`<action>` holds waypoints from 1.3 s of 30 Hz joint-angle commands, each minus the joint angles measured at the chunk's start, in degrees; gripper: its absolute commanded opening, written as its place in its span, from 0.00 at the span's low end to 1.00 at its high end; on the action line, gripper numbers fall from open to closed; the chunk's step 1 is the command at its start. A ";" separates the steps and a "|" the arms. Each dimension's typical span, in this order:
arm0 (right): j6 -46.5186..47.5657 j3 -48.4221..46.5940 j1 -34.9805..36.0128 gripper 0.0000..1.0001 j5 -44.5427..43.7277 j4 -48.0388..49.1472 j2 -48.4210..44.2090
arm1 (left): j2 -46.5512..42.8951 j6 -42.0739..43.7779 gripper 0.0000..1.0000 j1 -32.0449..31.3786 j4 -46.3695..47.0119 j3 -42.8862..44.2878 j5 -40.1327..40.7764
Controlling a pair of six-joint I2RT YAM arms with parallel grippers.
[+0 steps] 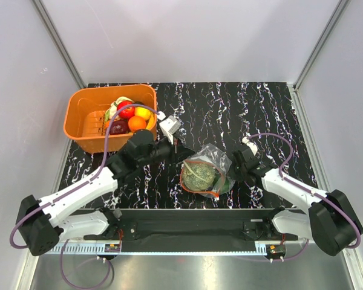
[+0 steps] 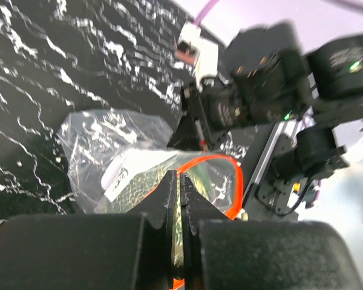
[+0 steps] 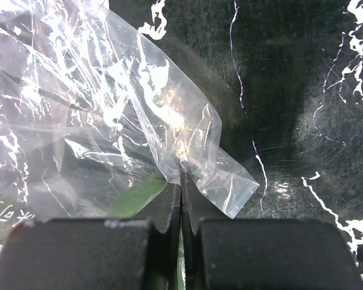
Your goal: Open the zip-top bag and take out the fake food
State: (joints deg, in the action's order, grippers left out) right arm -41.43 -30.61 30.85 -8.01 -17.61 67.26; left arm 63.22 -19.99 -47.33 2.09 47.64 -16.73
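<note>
The zip-top bag lies at the table's middle, its orange-red zip strip curved open. A dark green roundish piece sits inside it. My left gripper is shut on the bag's mouth edge by the strip, seen in the left wrist view next to the white printed patch. My right gripper is shut on a clear corner of the bag on the right side. A shiny red ball and a dark maroon piece lie in the orange basket.
The basket stands at the back left and also holds an orange ball, a yellow ball and a white piece. White walls enclose the black marbled table. The right arm looms close beyond the bag.
</note>
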 commanded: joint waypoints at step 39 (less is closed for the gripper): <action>2.23 -1.03 -0.18 0.00 -2.54 -0.94 -2.31 | 5.59 -7.35 0.00 44.86 -5.51 32.95 -7.36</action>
State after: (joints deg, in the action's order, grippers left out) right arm -40.07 -30.61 30.85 -9.54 -18.76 66.26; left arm 66.41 -30.04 -6.83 -1.45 77.30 -31.05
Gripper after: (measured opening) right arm 0.011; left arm 0.039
